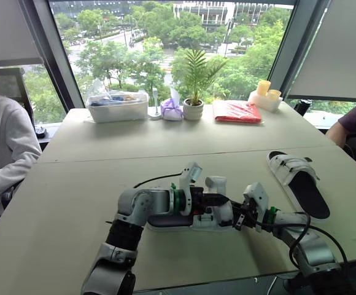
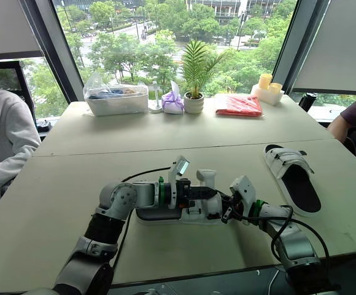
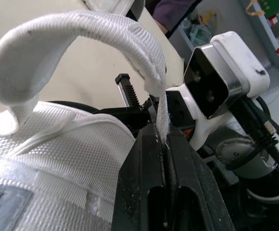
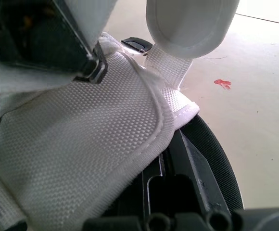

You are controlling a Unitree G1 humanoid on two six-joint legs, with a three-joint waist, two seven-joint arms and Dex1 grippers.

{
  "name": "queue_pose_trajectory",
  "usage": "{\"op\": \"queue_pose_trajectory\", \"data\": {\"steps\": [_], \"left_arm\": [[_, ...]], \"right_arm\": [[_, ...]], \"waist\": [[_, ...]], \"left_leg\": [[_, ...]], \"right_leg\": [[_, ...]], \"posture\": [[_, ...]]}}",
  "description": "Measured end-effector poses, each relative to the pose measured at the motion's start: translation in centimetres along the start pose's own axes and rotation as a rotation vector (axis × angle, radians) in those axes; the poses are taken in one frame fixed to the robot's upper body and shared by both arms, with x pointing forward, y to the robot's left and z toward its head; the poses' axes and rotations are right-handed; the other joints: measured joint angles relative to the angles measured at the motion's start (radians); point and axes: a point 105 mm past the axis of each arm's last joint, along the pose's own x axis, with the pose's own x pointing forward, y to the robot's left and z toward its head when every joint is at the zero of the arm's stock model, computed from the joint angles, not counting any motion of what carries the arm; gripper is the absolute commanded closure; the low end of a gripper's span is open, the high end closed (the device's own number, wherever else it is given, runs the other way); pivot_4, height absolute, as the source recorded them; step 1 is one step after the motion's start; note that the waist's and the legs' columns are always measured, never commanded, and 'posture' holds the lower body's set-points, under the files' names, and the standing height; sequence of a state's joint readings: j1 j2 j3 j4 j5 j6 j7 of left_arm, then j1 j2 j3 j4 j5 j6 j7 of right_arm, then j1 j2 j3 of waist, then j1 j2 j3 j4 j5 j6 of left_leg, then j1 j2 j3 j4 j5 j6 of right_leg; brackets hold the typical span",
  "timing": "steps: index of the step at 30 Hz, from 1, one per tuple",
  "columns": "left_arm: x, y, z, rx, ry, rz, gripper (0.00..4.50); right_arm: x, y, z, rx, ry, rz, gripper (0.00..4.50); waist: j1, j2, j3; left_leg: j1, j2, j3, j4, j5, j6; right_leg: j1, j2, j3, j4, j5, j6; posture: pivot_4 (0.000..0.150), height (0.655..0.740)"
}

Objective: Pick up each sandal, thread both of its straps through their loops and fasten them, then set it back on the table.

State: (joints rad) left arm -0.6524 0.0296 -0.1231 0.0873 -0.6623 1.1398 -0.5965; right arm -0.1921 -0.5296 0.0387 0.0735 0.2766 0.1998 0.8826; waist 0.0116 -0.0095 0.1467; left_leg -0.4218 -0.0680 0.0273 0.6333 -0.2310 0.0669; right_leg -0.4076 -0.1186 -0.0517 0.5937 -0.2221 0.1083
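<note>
Sandal strap (image 3: 162, 108) arched, tip pinched between closed left fingers (image 3: 140, 192)

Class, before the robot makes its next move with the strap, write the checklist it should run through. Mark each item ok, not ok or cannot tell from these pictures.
1. Strap held by the left gripper: ok, pinched between its shut fingers.
2. Right gripper has a hold on the sandal: cannot tell, the woven upper covers it.
3. Strap threaded through its loop: cannot tell.
4. Other sandal out of the way: ok, it lies on the table to the right, apart from both arms.
5. People at the table's sides clear of the arms: ok.
</note>
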Motion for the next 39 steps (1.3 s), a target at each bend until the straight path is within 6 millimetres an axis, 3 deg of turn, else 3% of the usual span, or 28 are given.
{"op": "queue_pose_trajectory", "data": {"steps": [4,8,18,21,24,27,32,39], "left_arm": [[-0.3,0.5,-0.9,0.132,0.010,0.035,4.47],[0.2,0.4,-0.5,0.214,-0.023,0.048,4.47],[-0.1,0.1,0.3,0.080,-0.080,0.002,4.47],[-0.3,-0.8,0.6,0.069,-0.105,-0.024,3.59],[0.1,-2.5,1.0,0.104,-0.134,-0.064,2.06],[0.1,-2.8,1.0,0.137,-0.142,-0.058,0.55],[-0.7,-3.3,1.3,0.264,-0.162,-0.035,0.55],[-3.1,-2.9,-0.4,0.312,-0.148,0.002,0.55]], "right_arm": [[0.0,0.0,0.0,0.002,0.001,0.000,4.50],[0.0,-0.1,-0.1,0.007,0.002,-0.006,4.50],[0.0,-0.1,-0.1,0.010,-0.001,-0.009,4.50],[0.0,-0.1,-0.2,0.010,-0.003,-0.009,4.50],[-0.2,0.0,-0.3,0.007,-0.006,-0.013,4.50],[-0.2,0.0,-0.2,0.004,-0.009,-0.012,4.50],[0.0,-0.1,-0.2,0.003,-0.009,0.001,4.50],[0.0,-0.2,-0.1,0.003,-0.004,0.014,4.50]], "waist": [[0.000,0.000,0.000],[0.001,0.000,-0.001],[0.000,0.000,-0.001],[0.000,0.000,0.000],[0.002,0.000,0.000],[0.002,0.000,0.000],[0.000,0.000,0.000],[-0.001,0.000,0.000]], "left_leg": [[0.000,0.000,0.000,-0.001,0.000,0.000],[0.000,0.000,0.000,0.000,0.000,0.000],[0.000,0.000,0.000,0.001,0.000,0.000],[0.000,0.000,0.000,0.001,0.000,0.000],[0.000,0.000,0.000,0.001,0.000,0.000],[0.000,0.000,0.000,0.000,0.000,0.000],[0.000,0.000,0.000,0.000,0.000,0.000],[0.000,0.000,0.000,0.000,0.000,0.000]], "right_leg": [[0.000,0.000,0.000,0.000,0.000,-0.001],[0.000,-0.001,0.000,-0.001,-0.001,-0.001],[0.000,0.000,0.000,0.000,0.000,-0.001],[0.000,0.000,0.000,0.000,0.000,-0.001],[0.001,0.000,0.000,0.000,0.000,-0.001],[0.000,0.000,0.000,0.000,0.000,-0.001],[0.000,0.000,0.000,0.000,-0.001,-0.001],[0.000,0.000,0.000,0.000,-0.002,-0.003]], "posture": [[0.150,0.7388],[0.150,0.7388],[0.150,0.7388],[0.150,0.7388],[0.150,0.7388],[0.150,0.7388],[0.150,0.7388],[0.150,0.7388]]}}
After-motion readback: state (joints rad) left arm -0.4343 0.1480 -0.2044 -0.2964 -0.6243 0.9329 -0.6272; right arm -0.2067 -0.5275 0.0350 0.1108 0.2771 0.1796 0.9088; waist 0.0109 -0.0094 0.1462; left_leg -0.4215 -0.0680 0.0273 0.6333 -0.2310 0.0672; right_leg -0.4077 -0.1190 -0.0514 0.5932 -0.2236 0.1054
